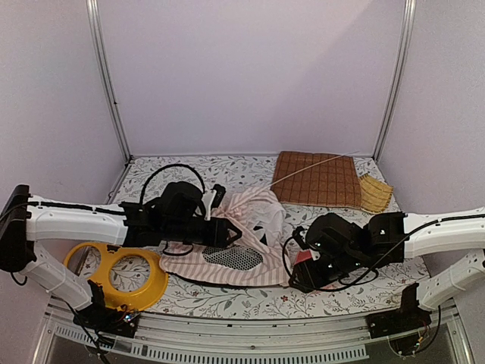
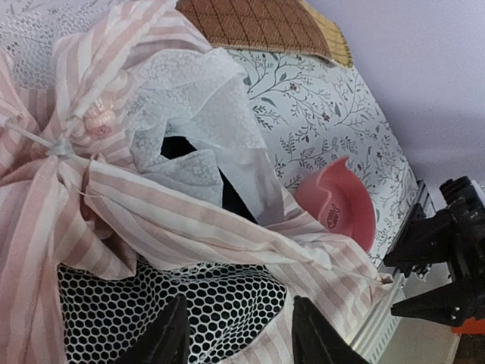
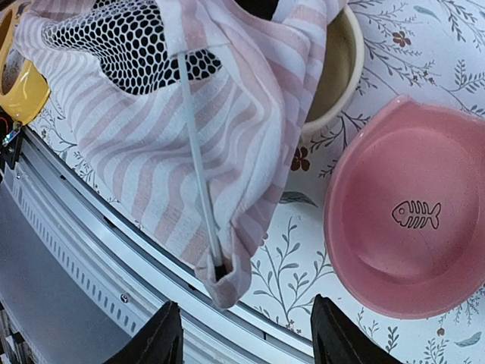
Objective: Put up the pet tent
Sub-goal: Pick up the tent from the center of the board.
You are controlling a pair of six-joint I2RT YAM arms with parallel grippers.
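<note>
Top external view, pet tent (image 1: pixel 254 220) crumpled near surface (image 1: pixel 250 301) front edge, left gripper (image 2: pixel 239 307) spread against it, right gripper (image 3: pixel 242 312) spread beside pink bowl (image 3: pixel 409 220)

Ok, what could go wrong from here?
The pole ends in a corner pocket of the pet tent at the table edge; a pinch by the right hand might pop it out.
The pink bowl lies close beside that hand and could be knocked.
Fabric drapes the cream bowl; pulling may drag it.

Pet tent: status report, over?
Both open: left gripper over mesh panel, right gripper by thin clear pole. Pink-and-white striped fabric pet tent collapsed. Round pink fishbone-print bowl beside its corner.
</note>
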